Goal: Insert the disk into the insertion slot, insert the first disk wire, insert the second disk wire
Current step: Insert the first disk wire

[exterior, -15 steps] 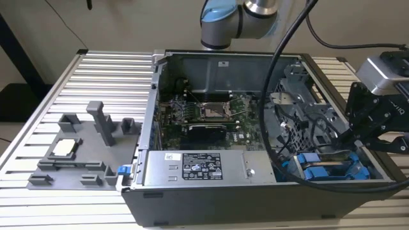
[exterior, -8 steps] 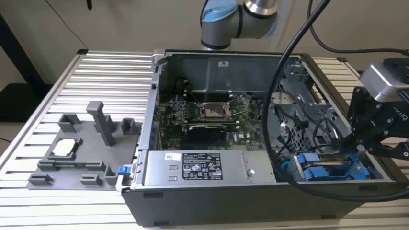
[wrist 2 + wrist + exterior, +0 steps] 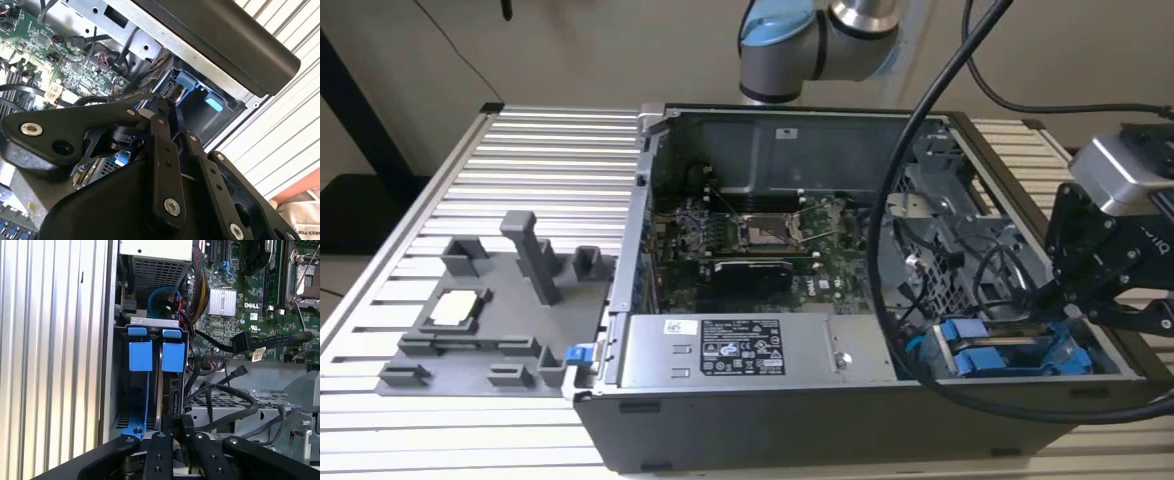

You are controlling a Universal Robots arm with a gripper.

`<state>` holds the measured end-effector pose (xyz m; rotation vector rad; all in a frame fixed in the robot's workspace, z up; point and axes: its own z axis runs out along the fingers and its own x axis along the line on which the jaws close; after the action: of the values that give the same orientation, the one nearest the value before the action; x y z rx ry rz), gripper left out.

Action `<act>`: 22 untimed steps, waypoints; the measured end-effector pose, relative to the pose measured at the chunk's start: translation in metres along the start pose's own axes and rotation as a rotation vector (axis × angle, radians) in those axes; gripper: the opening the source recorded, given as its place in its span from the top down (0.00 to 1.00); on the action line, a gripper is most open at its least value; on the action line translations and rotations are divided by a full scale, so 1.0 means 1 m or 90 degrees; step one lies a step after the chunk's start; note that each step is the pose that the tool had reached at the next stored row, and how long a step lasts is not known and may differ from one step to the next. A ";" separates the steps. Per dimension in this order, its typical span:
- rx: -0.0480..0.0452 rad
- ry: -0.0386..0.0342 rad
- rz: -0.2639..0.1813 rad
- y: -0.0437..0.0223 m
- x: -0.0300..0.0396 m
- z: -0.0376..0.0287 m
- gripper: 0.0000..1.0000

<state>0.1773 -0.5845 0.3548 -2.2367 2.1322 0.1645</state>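
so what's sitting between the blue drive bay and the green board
A bunch of black cables loops between the drive bay and the green board. This shows in the first wrist view.

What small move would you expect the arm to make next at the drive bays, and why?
Likely a lift up and back out of the bay. In the first wrist view the gripper sits at the near end of the insertion slot, lined up with it, and loose black cables lie close alongside, so sideways motion could snag them.
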 end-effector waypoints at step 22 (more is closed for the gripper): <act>-0.0001 0.0003 -0.006 0.0010 -0.0041 0.0115 0.81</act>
<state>0.1757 -0.5793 0.3438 -2.2464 2.1220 0.1639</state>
